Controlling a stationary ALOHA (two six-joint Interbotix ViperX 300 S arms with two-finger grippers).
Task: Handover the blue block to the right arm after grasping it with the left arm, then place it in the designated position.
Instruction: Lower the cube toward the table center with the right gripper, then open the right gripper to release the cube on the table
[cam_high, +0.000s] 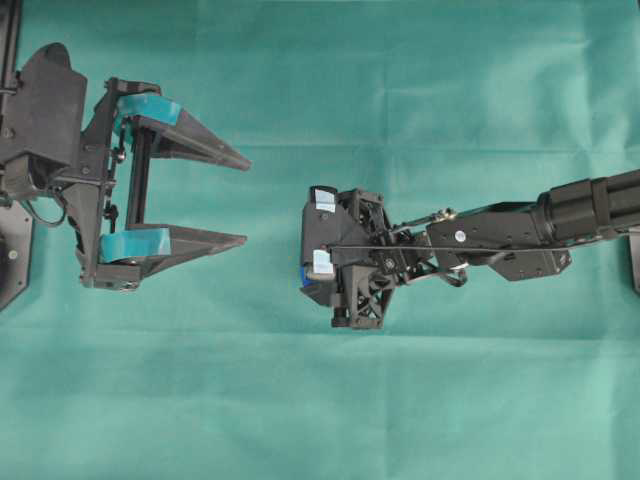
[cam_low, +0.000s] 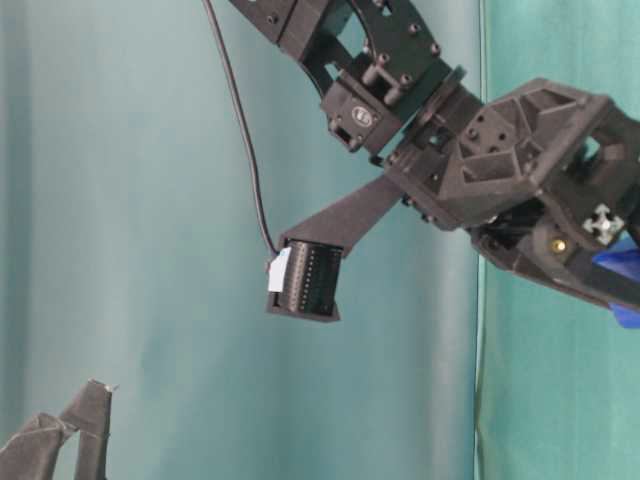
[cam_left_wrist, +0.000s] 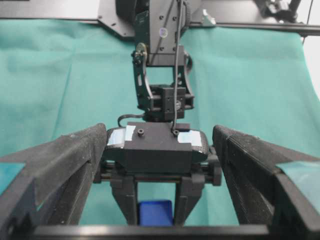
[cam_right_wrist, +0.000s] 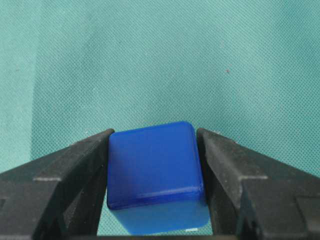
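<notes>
The blue block (cam_right_wrist: 155, 175) sits squeezed between the two all-black fingers (cam_right_wrist: 75, 170) of my right gripper (cam_right_wrist: 153, 132), which is shut on it and points down at the green cloth. From overhead only a blue sliver of the blue block (cam_high: 303, 279) shows beside the right arm's camera box (cam_high: 320, 245). The left wrist view shows the blue block (cam_left_wrist: 156, 212) low between those fingers. My left gripper (cam_high: 246, 201), with teal bands, stands wide open and holds nothing, a short way left of the right arm. Of the designated position, only one tiny white mark (cam_right_wrist: 192, 229) shows by the block's lower edge.
Green cloth (cam_high: 420, 90) covers the whole table. The black mounting plates of the arms lie at the left edge (cam_high: 10, 250) and the right edge (cam_high: 634, 260). A thin black cable (cam_low: 245, 150) hangs to the right arm's camera box.
</notes>
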